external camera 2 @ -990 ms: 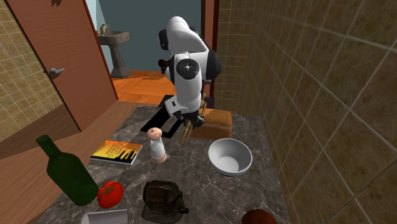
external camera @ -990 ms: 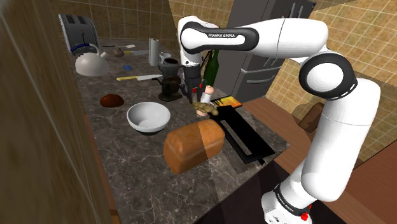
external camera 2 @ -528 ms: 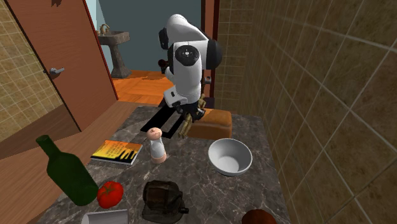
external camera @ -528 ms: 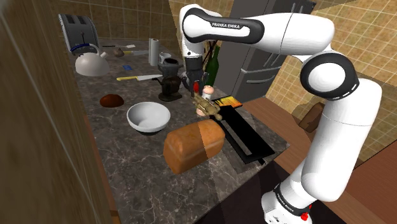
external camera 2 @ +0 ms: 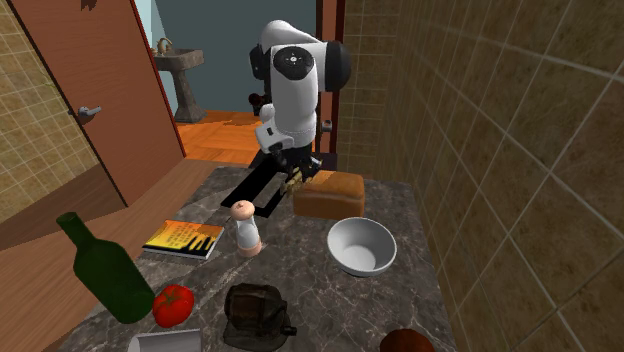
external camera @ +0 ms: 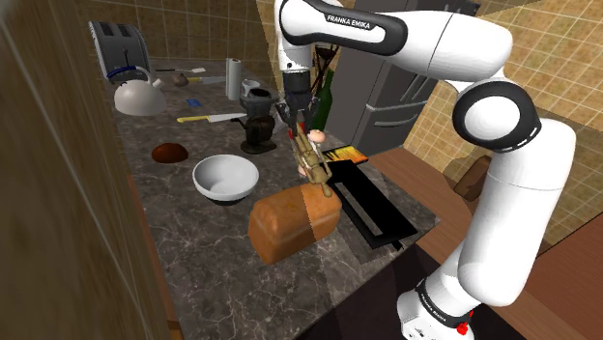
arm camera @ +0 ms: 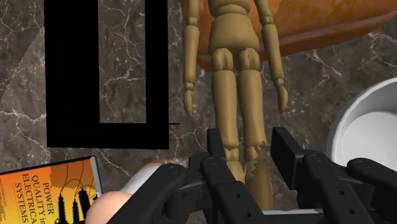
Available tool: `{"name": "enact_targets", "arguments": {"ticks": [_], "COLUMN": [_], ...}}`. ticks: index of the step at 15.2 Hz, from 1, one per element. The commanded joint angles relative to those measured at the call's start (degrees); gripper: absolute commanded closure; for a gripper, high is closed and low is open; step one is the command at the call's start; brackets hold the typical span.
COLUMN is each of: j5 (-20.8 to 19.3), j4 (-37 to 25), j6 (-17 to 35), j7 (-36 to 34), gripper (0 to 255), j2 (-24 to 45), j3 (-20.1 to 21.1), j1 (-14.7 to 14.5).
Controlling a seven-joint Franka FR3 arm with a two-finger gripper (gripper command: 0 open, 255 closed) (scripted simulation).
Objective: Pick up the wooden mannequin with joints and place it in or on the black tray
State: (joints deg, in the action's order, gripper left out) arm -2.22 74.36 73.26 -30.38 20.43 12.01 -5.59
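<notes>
Lying at the edge of the dark marble counter (external camera: 193, 261), the black tray (external camera: 382, 220) has a brown loaf (external camera: 290, 224) just beside it. Above the loaf's tray-side end hangs the wooden mannequin (arm camera: 236, 70) (head downward, tilted), beside the tray rather than over it, its lower legs clamped between the two fingers of the gripper (arm camera: 249, 149).

The mannequin (arm camera: 238, 83) is smooth, matt tan wood. The surface (external camera: 213, 266) looks like polished dark marble with pale veins. The tray (arm camera: 70, 76) is flat, matt black. The bowl (external camera: 225, 178) is smooth and white, and the bottle (external camera 2: 105, 268) is glossy green glass.
</notes>
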Motion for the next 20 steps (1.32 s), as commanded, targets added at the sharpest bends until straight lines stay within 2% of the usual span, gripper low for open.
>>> {"name": "enact_targets", "arguments": {"ticks": [1, 7, 16, 20], "j5": [0.2, 0.9, -1.1, -1.1], "j4": [3.3, 21.9, 42.9, 45.7], "j6": [0.8, 6.4, 11.0, 14.0], "j7": [0.9, 6.8, 17.0, 16.8], "gripper": [255, 255, 255, 255], "j2": [-2.5, -15.8, -32.7, -32.4], "j3": [-0.2, -2.2, -7.5, -7.5], "j1": [0.8, 4.9, 9.7, 9.6]}}
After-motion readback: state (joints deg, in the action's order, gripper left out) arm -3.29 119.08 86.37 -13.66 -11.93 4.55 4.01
